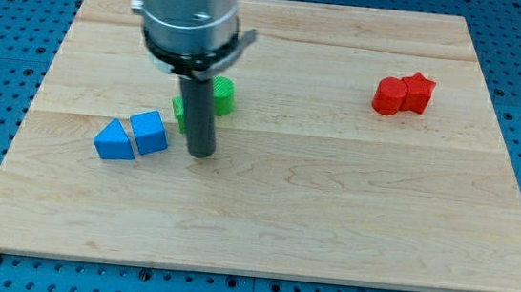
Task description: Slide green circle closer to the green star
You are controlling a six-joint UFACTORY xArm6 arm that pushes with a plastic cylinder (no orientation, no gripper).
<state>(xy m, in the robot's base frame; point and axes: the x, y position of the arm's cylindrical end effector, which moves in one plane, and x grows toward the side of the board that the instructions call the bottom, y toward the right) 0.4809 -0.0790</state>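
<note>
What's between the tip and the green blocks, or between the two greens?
Nothing visible. My tip sits just below the green pieces, and the rod hides the space between them, so which is circle or star, and any gap, is unclear.

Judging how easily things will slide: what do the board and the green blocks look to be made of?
The board looks like smooth pale wood, with visible grain and plank seams. The green blocks, half hidden behind my tip, look like matte moulded plastic or painted wood; uniform colour, no grain.
</note>
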